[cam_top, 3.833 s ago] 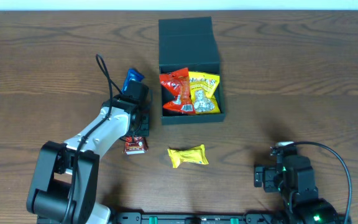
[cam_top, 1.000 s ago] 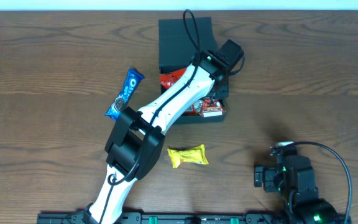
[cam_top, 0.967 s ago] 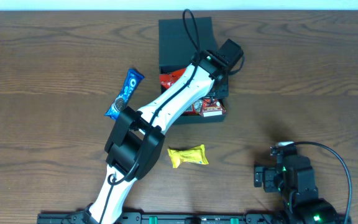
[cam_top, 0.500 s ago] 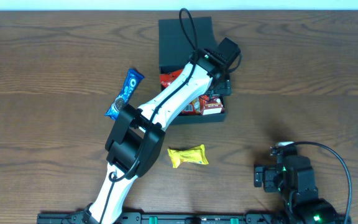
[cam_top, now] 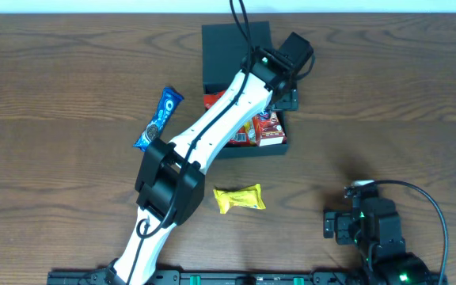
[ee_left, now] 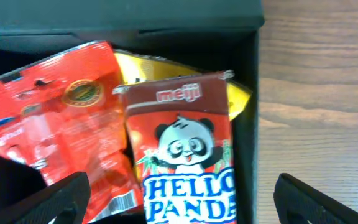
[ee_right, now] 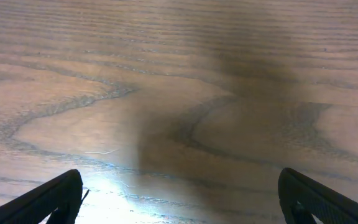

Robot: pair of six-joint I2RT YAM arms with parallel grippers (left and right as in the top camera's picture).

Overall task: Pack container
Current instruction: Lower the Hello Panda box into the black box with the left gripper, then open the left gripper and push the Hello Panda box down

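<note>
Nearest us, the right gripper (ee_right: pixel 180 198), fingers wide, holding nothing. Two snacks lie outside the container (cam_top: pixel 228 47) — a yellow packet (cam_top: pixel 240 198) on its near side, long axis left-to-right, closer, I reckon, to that gripper; a blue packet (cam_top: pixel 157 119) off its left, slanted. Inside, three: red packet (ee_left: pixel 61 118), panda box (ee_left: pixel 188 155), yellow bag (ee_left: pixel 142 65). Over its right side hangs the left gripper (ee_left: pixel 182 200) — spread wide, empty.

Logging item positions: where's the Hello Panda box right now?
In the left wrist view, the Hello Panda box lies inside the container, by its right wall. It overlaps the yellow packet, with the red packet on its left.
</note>
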